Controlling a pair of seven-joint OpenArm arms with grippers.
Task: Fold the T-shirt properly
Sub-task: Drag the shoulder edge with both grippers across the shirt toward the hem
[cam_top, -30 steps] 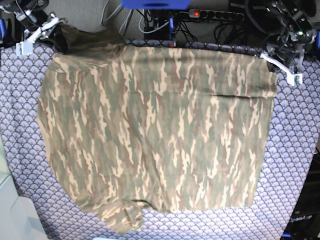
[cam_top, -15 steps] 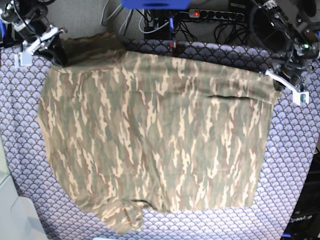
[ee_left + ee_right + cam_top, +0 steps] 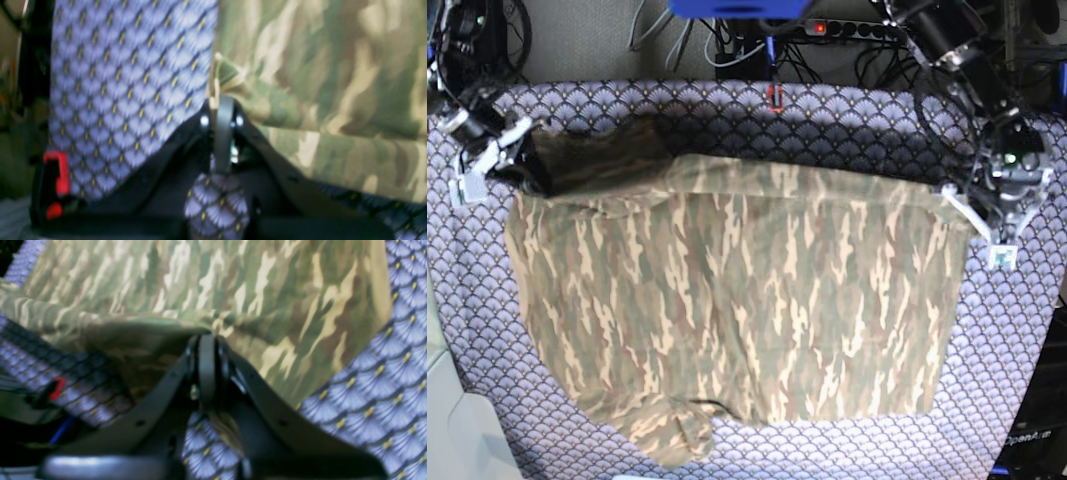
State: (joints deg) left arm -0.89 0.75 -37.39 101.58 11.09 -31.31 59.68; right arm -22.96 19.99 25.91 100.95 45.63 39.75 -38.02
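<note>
The camouflage T-shirt lies spread on the purple scallop-patterned tablecloth, its far edge lifted and drawn toward the near side. My left gripper is shut on the shirt's far right corner. In the left wrist view the closed left gripper pinches the T-shirt at its edge. My right gripper is shut on the far left corner, near a dark, shaded flap of cloth. In the right wrist view the right gripper clamps a bunched fold of the T-shirt.
A power strip with a red light, cables and a blue object sit beyond the table's far edge. A pale grey object stands at the near left. Bare tablecloth shows beside the shirt on both sides and behind it.
Both grippers have moved toward the near side, dragging the shirt's far edge away from the back of the table. A band of bare tablecloth now shows behind the shirt.
</note>
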